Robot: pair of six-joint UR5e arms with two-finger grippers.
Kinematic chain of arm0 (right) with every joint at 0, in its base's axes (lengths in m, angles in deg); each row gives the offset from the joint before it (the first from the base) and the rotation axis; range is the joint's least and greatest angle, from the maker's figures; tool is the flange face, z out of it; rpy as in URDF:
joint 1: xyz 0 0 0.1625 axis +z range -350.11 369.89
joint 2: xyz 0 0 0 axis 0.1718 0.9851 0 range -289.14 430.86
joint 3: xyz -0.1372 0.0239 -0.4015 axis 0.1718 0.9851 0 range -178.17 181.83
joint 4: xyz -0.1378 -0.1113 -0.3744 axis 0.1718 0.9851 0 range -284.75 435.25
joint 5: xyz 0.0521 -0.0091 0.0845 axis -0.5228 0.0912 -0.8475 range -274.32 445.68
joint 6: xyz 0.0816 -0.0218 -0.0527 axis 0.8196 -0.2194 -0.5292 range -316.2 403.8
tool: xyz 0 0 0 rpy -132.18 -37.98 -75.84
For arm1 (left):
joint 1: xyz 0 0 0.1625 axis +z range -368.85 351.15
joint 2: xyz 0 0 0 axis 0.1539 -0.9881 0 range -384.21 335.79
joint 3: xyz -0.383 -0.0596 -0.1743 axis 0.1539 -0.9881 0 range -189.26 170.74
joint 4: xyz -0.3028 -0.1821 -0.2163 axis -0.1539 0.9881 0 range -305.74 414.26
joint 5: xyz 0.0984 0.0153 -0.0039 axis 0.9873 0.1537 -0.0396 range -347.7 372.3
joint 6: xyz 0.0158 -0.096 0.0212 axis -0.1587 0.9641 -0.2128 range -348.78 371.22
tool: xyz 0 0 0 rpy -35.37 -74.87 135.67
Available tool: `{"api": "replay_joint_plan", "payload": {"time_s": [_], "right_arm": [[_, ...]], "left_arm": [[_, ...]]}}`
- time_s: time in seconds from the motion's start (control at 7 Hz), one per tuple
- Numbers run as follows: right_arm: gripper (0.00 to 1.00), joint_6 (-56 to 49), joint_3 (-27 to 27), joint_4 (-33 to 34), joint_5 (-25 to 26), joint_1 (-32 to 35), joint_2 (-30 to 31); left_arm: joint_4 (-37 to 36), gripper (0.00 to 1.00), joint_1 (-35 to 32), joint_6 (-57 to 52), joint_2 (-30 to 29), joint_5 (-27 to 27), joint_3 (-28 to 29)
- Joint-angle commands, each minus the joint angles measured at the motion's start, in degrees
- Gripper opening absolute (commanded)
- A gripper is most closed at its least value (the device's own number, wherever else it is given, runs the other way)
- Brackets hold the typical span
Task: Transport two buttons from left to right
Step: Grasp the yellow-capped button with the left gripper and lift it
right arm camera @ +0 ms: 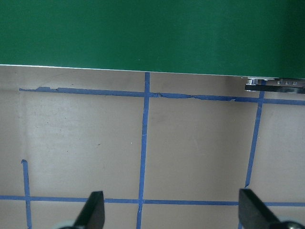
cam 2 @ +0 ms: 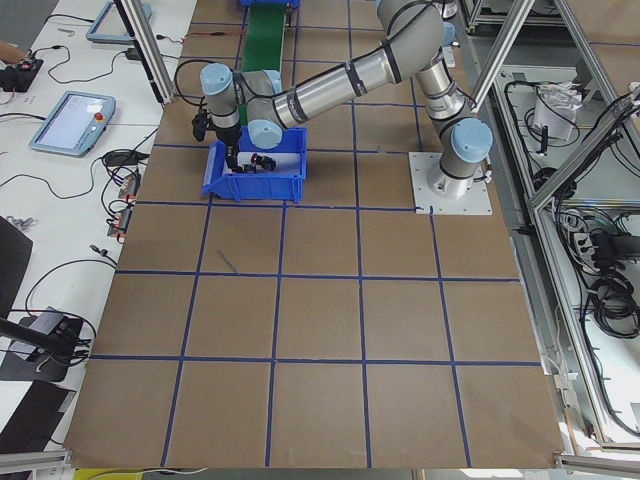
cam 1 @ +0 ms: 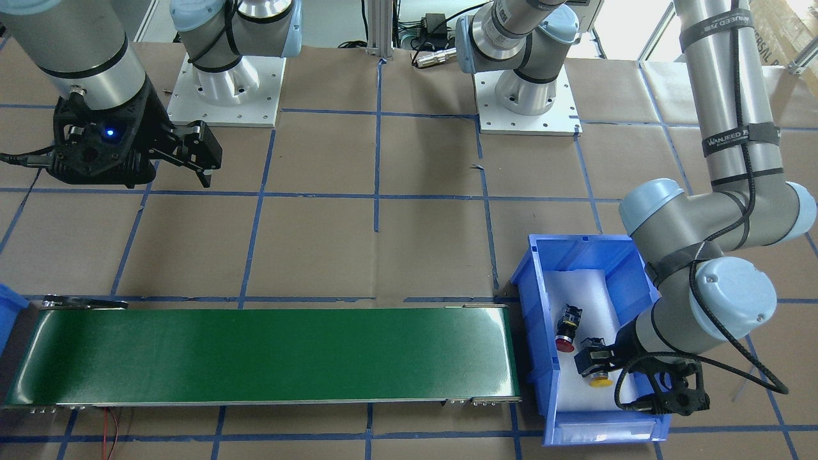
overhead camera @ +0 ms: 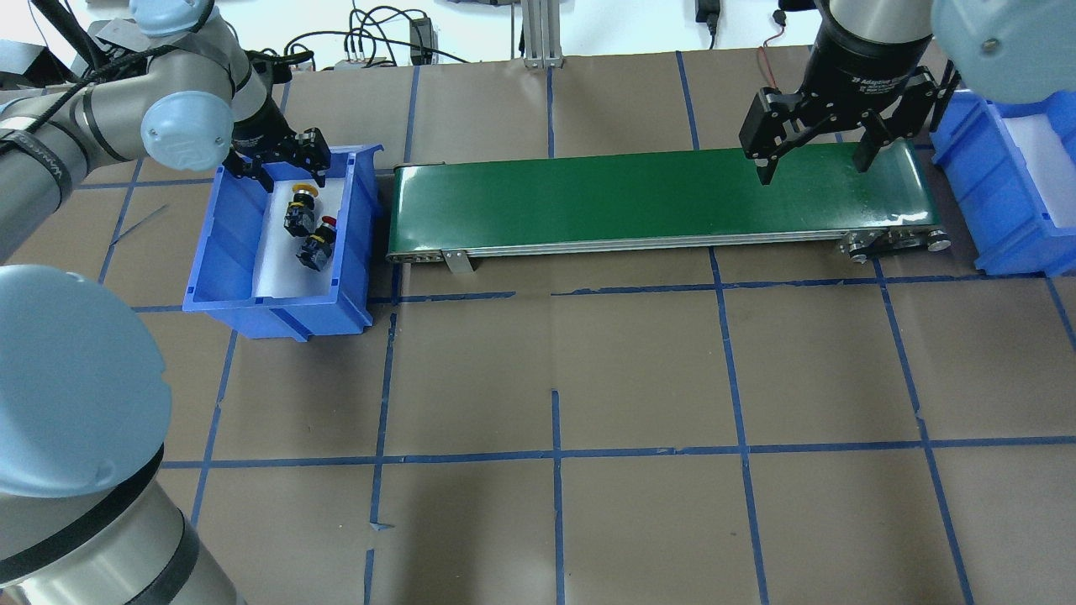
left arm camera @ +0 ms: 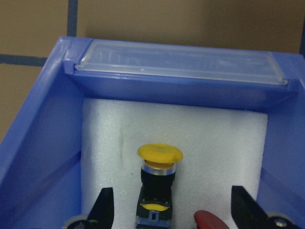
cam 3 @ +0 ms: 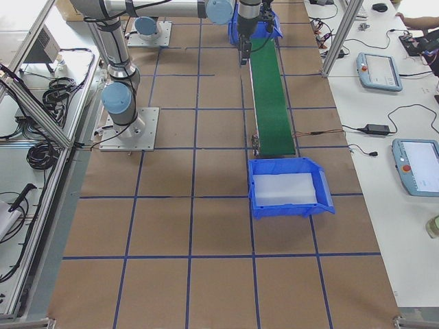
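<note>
- Overhead exterior: the left gripper [overhead camera: 286,168] hangs over the far end of the left blue bin [overhead camera: 220,252], its jaws spread wide. The yellow button [overhead camera: 300,208] lies on the white foam [overhead camera: 271,260] just below the fingers, cap towards the gripper. The red button [overhead camera: 318,245] lies just beside it, nearer the camera. The right gripper [overhead camera: 812,168] is also spread wide and holds nothing. It hovers over the right end of the green conveyor belt [overhead camera: 588,202], near the right blue bin [overhead camera: 975,210].
- Exterior front-facing: both buttons lie in the bin under the left arm's wrist, the yellow cap nearest the camera. The right gripper hangs over the brown paper table [cam 1: 396,255], well apart from the belt.
- Exterior left: the near arm reaches down into the bin; the buttons are too small to tell apart.
- Exterior right: the right gripper hangs at the belt's far end.
- Left wrist-mounted: the yellow button sits between the two fingers [left arm camera: 104,207], touching neither, a little nearer the left one. The red cap peeks in at the bottom edge, beside the other finger.
- Right wrist-mounted: widely parted fingers over taped paper, with the belt's edge beyond.
</note>
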Motion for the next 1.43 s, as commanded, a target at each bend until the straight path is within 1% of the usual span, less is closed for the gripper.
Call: {"api": "replay_joint_plan", "payload": {"time_s": [0.0, 0.43, 0.57, 0.71, 1.0, 1.29], "right_arm": [[1.0, 0.0, 0.0, 0.0, 0.0, 0.0, 0.0], [1.0, 0.0, 0.0, -0.1, 0.0, 0.0, 0.0], [1.0, 0.0, 0.0, -0.1, 0.0, 0.0, 0.0], [1.0, 0.0, 0.0, -0.1, 0.0, 0.0, 0.0], [1.0, 0.0, 0.0, -0.1, 0.0, 0.0, 0.0], [1.0, 0.0, 0.0, 0.0, 0.0, 0.0, 0.0]], "left_arm": [[-1.1, 0.82, 0.8, -1.4, -0.5, -0.2, -1.1], [-1.0, 0.82, 0.7, -1.6, -1.4, -0.3, -1.5], [-1.0, 0.75, 0.7, -1.8, -1.9, -0.1, -1.5], [-0.9, 0.62, 0.6, -1.8, -2.3, -0.4, -1.6], [-0.9, 0.44, 0.3, -1.7, -2.3, 0.3, -1.3], [-0.1, 0.41, -0.3, -0.9, -1.2, 0.4, 0.0]]}}
